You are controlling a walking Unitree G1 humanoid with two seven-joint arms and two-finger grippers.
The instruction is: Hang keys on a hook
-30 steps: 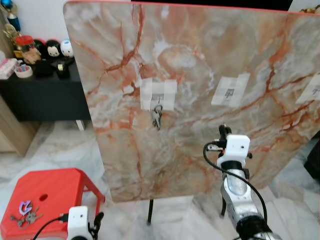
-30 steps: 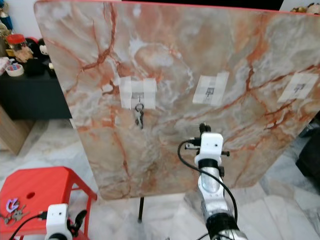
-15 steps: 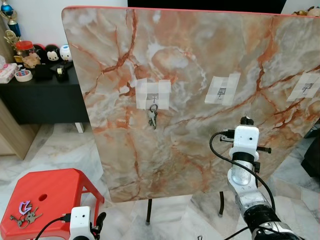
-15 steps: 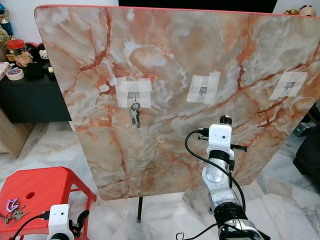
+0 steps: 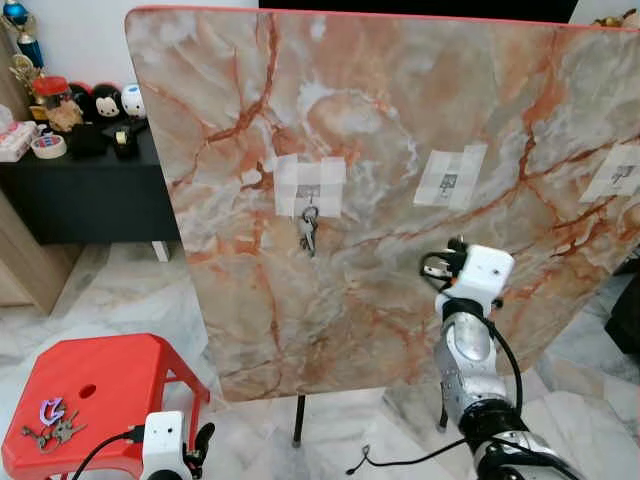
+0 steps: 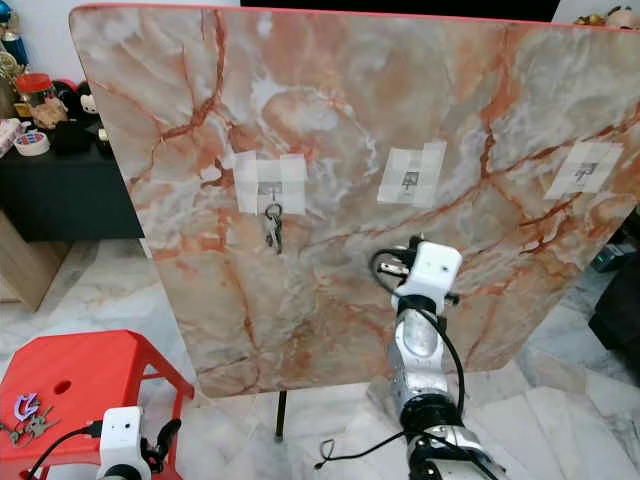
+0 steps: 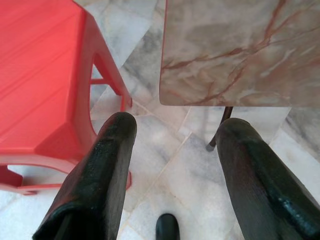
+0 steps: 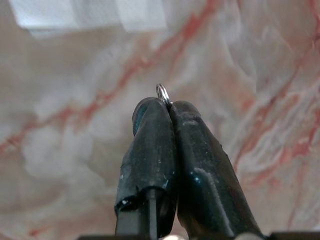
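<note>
An upright marble board point(image 5: 380, 120) carries three taped hooks. A bunch of keys point(image 5: 308, 234) hangs from the left hook point(image 5: 310, 190). The middle hook point(image 5: 449, 182) and right hook point(image 5: 626, 176) are bare. My right arm's wrist point(image 5: 476, 272) is raised before the board, just below the middle hook. My right gripper point(image 8: 162, 107) is shut on a small key ring point(image 8: 162, 92) close to the board, with the white tape point(image 8: 85, 12) beyond. My left gripper point(image 7: 175, 135) hangs low and open beside a red stool point(image 5: 95, 385), where another key bunch point(image 5: 50, 422) lies.
A black cabinet point(image 5: 90, 195) with toys stands at the far left. The board's thin legs point(image 5: 299, 422) reach the marble floor, and a loose cable point(image 5: 395, 463) trails there. A dark object point(image 5: 630, 320) sits at the right edge.
My right wrist has tilted over to the left and sits about as high as before and closer to the middle hook. The head camera has swayed a little. The left arm has stayed low.
</note>
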